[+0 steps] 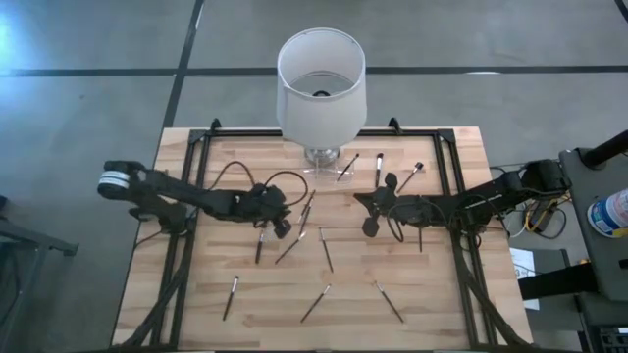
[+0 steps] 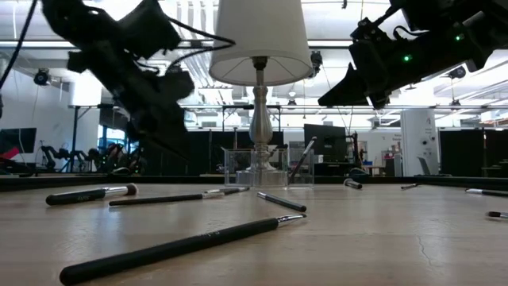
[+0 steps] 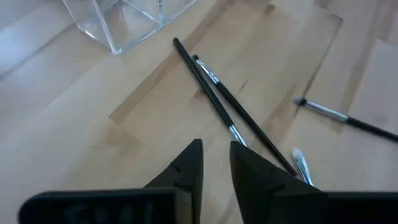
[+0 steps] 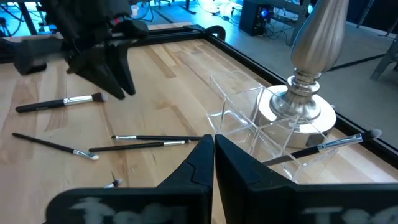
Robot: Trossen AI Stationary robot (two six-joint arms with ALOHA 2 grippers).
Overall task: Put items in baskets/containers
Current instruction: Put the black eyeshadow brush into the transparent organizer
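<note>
The white-shaded lamp [image 1: 321, 83] stood at the table's far edge beside the small clear acrylic holder [image 4: 252, 118], one brush leaning in it. Thin dark makeup brushes [image 1: 321, 249] lay scattered. The left gripper [image 3: 216, 163] hovered slightly parted, empty; the right gripper [image 4: 213, 149] closed, empty

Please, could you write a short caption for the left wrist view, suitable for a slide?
Left gripper, jaws slightly apart and empty, above two side-by-side brushes near the clear holder.

Left pincer [image 3: 216, 163] hangs narrowly parted over two side-by-side brushes [image 3: 214, 93]; clear holder [image 3: 124, 22] beyond.
</note>
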